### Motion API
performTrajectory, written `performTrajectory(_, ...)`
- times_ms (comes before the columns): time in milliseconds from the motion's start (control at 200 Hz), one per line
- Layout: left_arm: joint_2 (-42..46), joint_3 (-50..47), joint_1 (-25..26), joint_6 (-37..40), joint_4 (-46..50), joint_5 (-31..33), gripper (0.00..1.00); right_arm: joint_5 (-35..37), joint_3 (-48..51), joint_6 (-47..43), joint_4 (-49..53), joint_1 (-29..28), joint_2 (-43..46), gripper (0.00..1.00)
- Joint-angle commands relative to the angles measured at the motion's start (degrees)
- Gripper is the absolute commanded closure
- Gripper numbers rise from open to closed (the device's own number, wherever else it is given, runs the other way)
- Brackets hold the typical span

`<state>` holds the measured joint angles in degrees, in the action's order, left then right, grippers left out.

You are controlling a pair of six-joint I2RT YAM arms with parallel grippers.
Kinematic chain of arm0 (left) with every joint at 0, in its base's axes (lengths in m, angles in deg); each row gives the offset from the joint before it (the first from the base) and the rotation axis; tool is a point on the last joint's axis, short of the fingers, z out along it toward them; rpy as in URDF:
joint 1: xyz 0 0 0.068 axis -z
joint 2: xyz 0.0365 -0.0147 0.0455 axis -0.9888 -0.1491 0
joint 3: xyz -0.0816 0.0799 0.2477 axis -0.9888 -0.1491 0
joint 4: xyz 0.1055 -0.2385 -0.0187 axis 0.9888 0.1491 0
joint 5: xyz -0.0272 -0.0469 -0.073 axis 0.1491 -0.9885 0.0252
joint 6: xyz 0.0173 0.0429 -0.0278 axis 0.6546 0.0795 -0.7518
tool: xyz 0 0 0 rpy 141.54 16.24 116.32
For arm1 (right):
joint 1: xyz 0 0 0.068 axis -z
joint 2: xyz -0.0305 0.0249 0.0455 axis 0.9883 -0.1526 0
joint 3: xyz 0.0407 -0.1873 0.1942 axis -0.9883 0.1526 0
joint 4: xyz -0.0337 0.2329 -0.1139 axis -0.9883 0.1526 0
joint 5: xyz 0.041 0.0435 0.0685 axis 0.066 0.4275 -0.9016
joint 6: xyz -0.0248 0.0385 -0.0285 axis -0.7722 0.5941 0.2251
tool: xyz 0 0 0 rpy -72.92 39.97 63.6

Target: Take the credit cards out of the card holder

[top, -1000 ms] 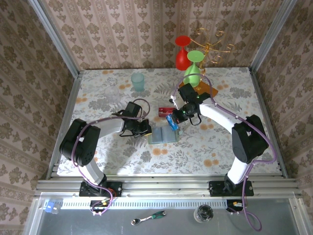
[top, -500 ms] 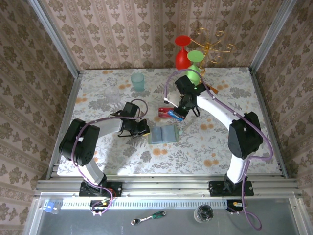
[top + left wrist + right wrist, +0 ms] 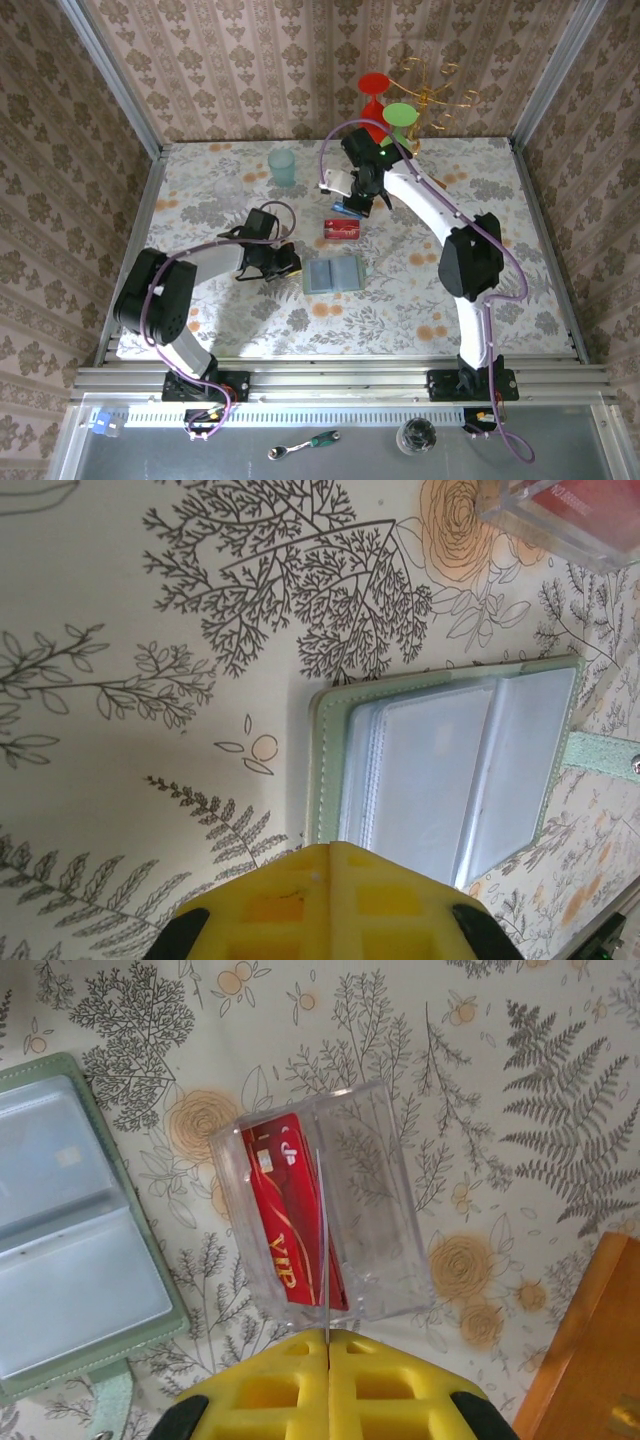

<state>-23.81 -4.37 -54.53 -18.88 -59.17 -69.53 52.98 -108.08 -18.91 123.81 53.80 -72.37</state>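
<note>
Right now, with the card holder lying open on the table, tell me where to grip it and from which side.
Probably the stitched green border of the card holder on the side facing the left tool: it lies flat and thin, and that rim juts past the clear sleeves. Come in low from the left, opening first, since the tool is shut.

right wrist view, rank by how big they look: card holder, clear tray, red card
1. card holder, even though the frame edge cuts it off
2. clear tray, somewhat smaller
3. red card, lying inside the tray
</note>
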Motion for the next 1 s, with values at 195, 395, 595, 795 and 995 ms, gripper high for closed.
performTrajectory(195, 2.55, -0.99, -2.75, -0.01, 1.43, -0.65, 0.97, 1.43, -10.72, -5.63, 6.58, -0.02, -7.94, 1.00)
performTrajectory(395, 2.42, -0.90, -3.17, 0.08, 1.64, -0.71, 0.97, 1.67, -13.62, -7.20, 6.86, 0.26, -10.44, 1.00)
performTrajectory(595, 2.10, -0.81, -3.29, -0.13, 1.80, -0.53, 0.97, 2.38, -14.69, -8.57, 7.28, 0.69, -12.12, 1.00)
performTrajectory(795, 1.34, -0.59, -3.46, -0.24, 1.89, -0.45, 0.97, 2.49, -14.67, -9.37, 7.33, 0.87, -13.46, 1.00)
performTrajectory(995, 0.84, -0.58, -3.43, -0.16, 1.98, -0.53, 0.97, 2.05, -14.40, -9.46, 7.46, 0.88, -14.40, 0.98)
